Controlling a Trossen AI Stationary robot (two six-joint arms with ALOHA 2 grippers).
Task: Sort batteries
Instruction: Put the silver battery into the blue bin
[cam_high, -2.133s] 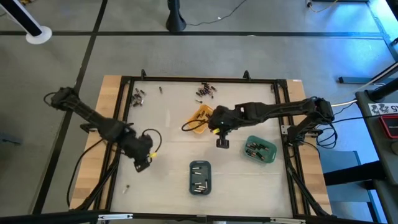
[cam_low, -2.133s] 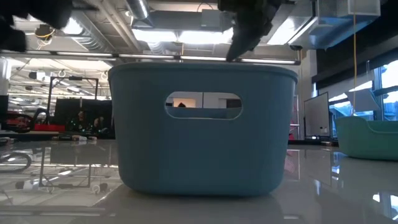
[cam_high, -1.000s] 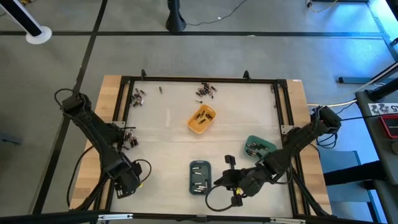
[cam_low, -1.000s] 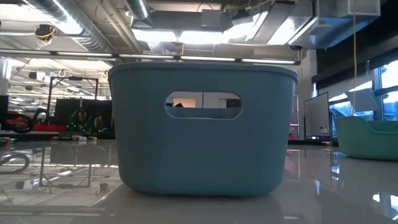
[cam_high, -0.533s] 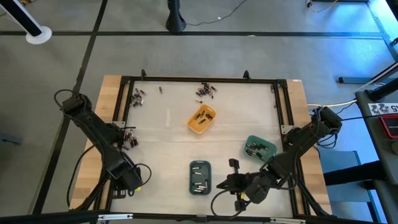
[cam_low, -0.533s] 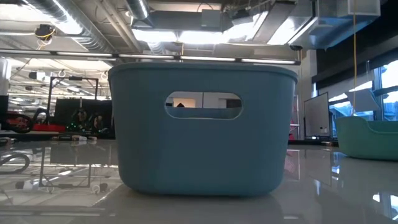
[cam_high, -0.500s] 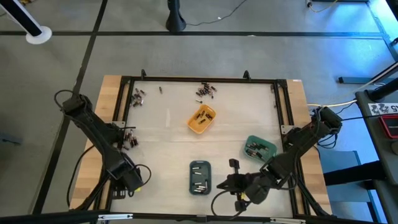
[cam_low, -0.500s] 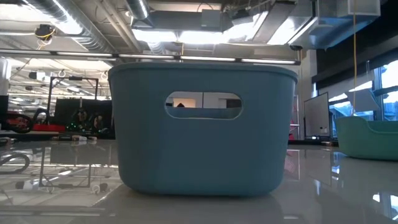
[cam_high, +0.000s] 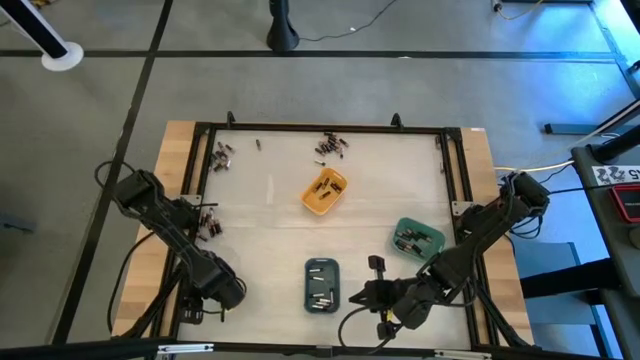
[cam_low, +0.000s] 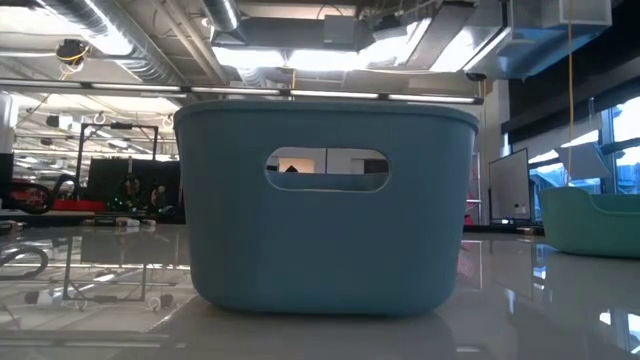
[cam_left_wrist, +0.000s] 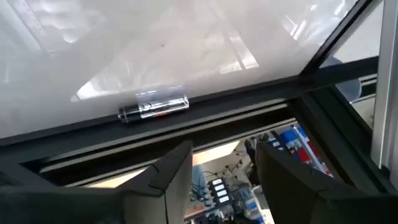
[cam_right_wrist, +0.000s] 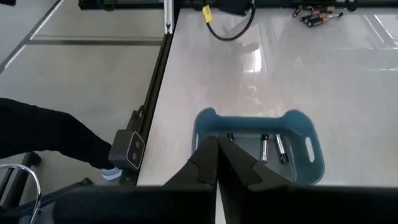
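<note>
Three trays (cam_high: 321, 284) hold batteries (cam_right_wrist: 263, 148) — left fingers (cam_left_wrist: 171, 177) parted, right fingers (cam_right_wrist: 205, 160) clenched, empty.

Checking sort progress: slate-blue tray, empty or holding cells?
Holding cells. The right wrist view shows three batteries lying inside the slate-blue tray; the high view also shows small cells in it.

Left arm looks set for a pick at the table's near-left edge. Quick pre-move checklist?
1. Left end effector open: ok, a clear gap shows between its fingers.
2. Target in sight: ok, a lone battery lies against the table frame rail, ahead of the fingers.
3. Target free of neighbours: ok, nothing touches it but the rail.
4. Rail clearance for the fingers: cannot tell, the battery sits tight on the rail.
5. Right end effector out of the way: ok, shut, empty, near the blue tray.
6. Blue tray has room: ok, only a few batteries inside.
</note>
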